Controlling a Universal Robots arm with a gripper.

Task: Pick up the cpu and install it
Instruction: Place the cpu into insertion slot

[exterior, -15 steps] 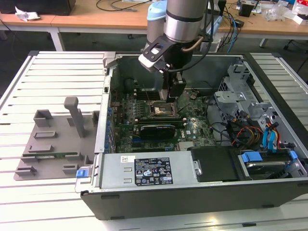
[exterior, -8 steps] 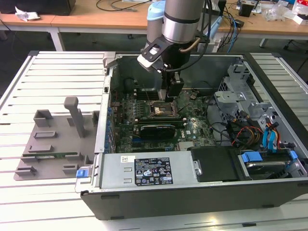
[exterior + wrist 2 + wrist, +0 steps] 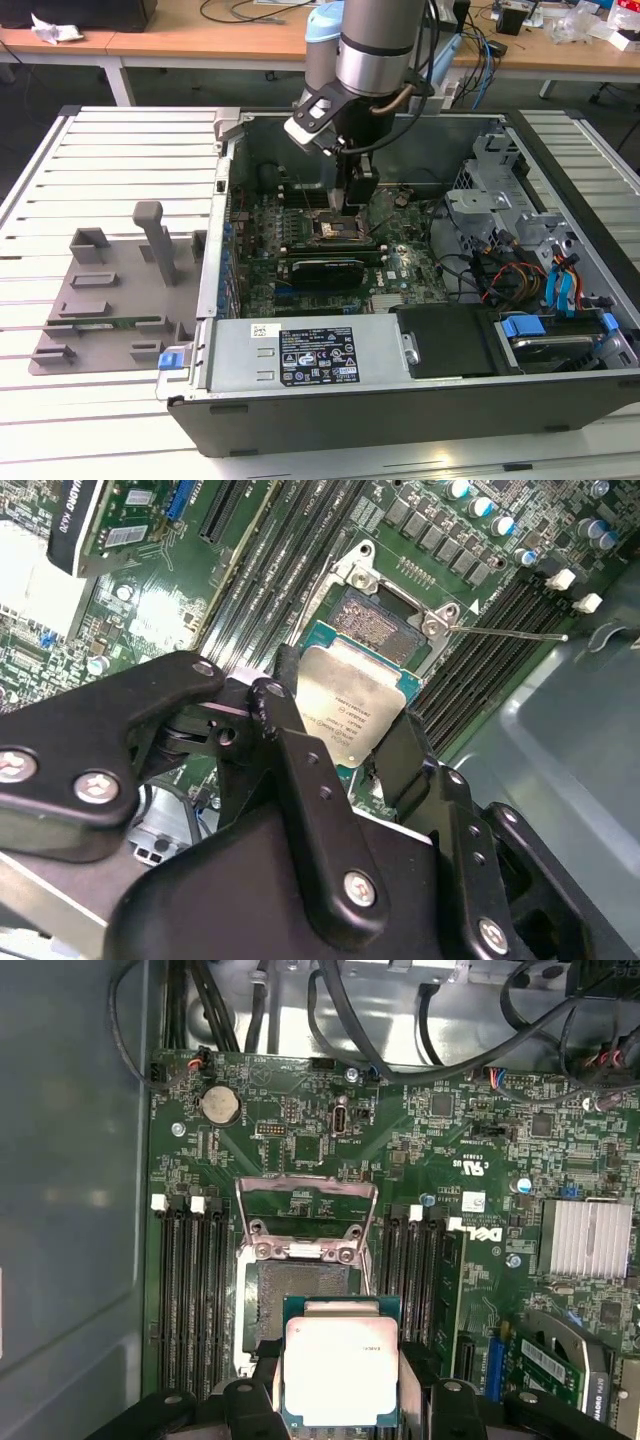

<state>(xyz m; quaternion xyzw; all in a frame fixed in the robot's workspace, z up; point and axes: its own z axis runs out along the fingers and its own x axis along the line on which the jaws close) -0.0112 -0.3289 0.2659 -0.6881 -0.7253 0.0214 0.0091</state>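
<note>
The small, flat, square cpu point(image 3: 352, 708), with a pale silver-grey metal top and a green rim, is gripped by the black gripper point(image 3: 345, 735) on the silver-jointed arm. The two black metal fingers point(image 3: 288, 742) are closed onto opposite edges of the chip, so that only the chip's width is left between them.

In the first wrist view the cpu point(image 3: 340, 1372) is seen between the fingers. It is held partly over the near side of the dark, square, metal-framed socket point(image 3: 268, 1305). Most of the socket's contact field is left uncovered, and its bright steel load frame point(image 3: 303, 1250) is swung up and open. Whether the chip touches the socket cannot be told. Rows of black memory slots point(image 3: 190, 1280) are set on both sides of the socket on the green motherboard point(image 3: 300, 1130). A round silver coin cell point(image 3: 220, 1107) is mounted beyond the load frame. A finned silver heat sink point(image 3: 585, 1238) is placed well apart from the socket.

In the exterior view the gripper point(image 3: 345, 200) is seen inside the open black-and-grey computer case point(image 3: 400, 410), just above the socket point(image 3: 330, 228). A long black rectangular card point(image 3: 322, 270) is seated just beside the socket, on the camera's side. The case is laid on its side on a white slatted bench point(image 3: 130, 150). A grey moulded fixture plate point(image 3: 110, 320) with upright posts is laid on the bench, to the exterior view's left of the case.
</note>
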